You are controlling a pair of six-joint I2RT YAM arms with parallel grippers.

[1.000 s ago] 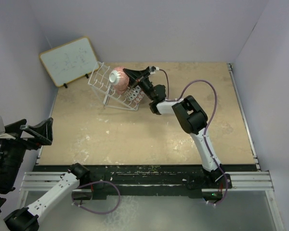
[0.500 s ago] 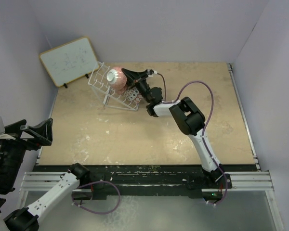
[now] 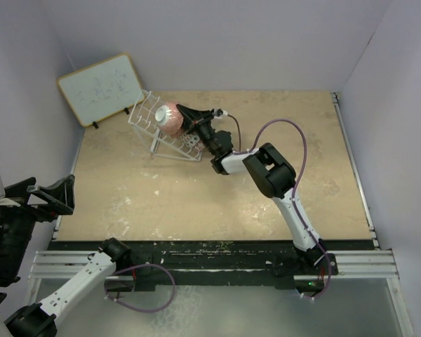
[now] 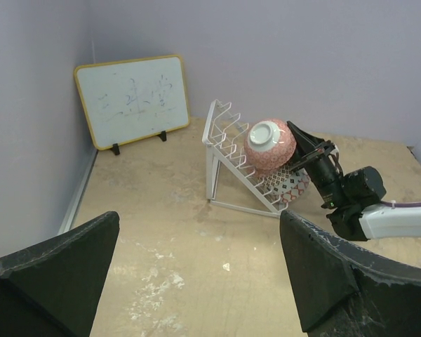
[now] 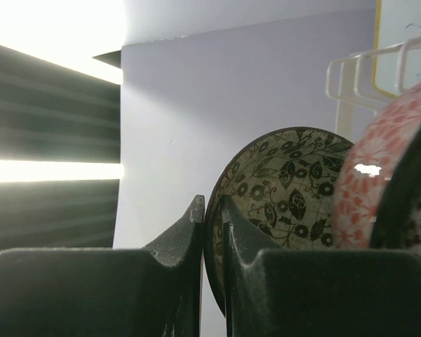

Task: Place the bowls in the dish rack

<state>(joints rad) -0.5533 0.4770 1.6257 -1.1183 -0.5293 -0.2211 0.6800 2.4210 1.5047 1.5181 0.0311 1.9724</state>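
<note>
Pink-red patterned bowl (image 4: pixel 270 146) (white foot up) sits at dish rack (image 4: pixel 209 168).

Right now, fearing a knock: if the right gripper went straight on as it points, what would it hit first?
Past the flowered bowl it pinches, likely the wall; pink bowl and rack sit just beside that line. Depth unclear.

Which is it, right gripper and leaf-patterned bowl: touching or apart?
Touching. In the right wrist view the right gripper pinches the rim of the leaf-patterned bowl between its two fingers.
</note>
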